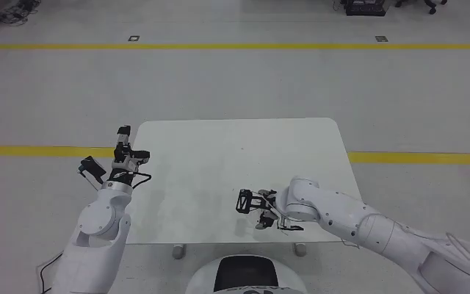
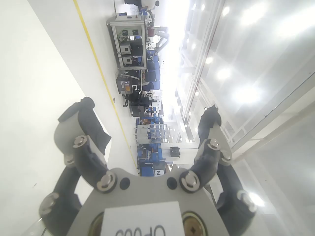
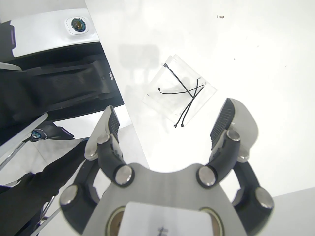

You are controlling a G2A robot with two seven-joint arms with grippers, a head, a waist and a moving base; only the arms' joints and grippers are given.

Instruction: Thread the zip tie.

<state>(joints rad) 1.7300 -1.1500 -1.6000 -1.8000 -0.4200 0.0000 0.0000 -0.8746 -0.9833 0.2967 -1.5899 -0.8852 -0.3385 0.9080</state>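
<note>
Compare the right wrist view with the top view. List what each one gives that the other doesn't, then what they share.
Right wrist view: a clear tray holding black zip ties that cross one another, lying on the table just beyond the open right gripper. Top view: the left gripper at the table's left edge, and the yellow floor lines. Shared: the right gripper and the white table.

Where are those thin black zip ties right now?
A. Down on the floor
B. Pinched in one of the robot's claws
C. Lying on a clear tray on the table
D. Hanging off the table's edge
C: the right wrist view shows the zip ties lying crossed on the clear tray on the table, with the right gripper open and empty above them.
</note>
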